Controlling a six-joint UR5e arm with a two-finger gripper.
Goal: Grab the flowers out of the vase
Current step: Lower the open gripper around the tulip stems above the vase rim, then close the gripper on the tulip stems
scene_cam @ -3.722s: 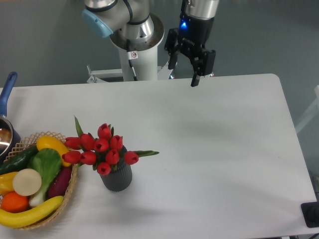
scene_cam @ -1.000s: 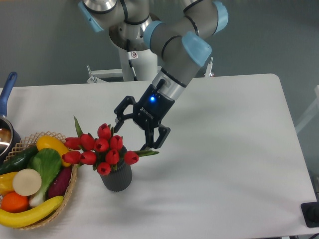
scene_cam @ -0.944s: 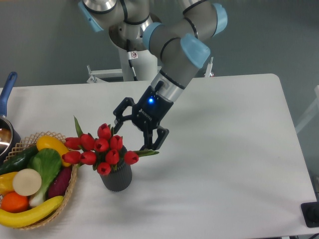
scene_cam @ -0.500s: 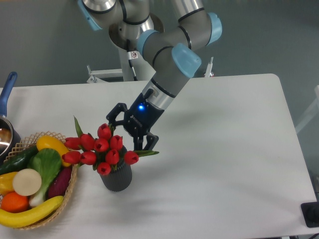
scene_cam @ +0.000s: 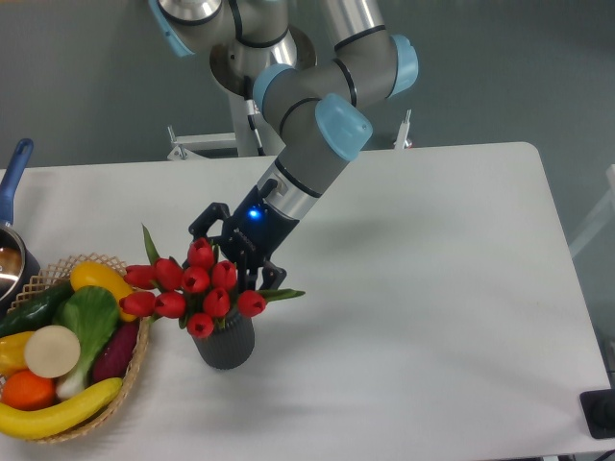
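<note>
Hand open behind flowers; stems upright.

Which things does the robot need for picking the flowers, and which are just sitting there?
Needed: flowers, vase, gripper.

Just sitting there: basket of fruit and vegetables, pot with a blue handle at the left edge.
</note>
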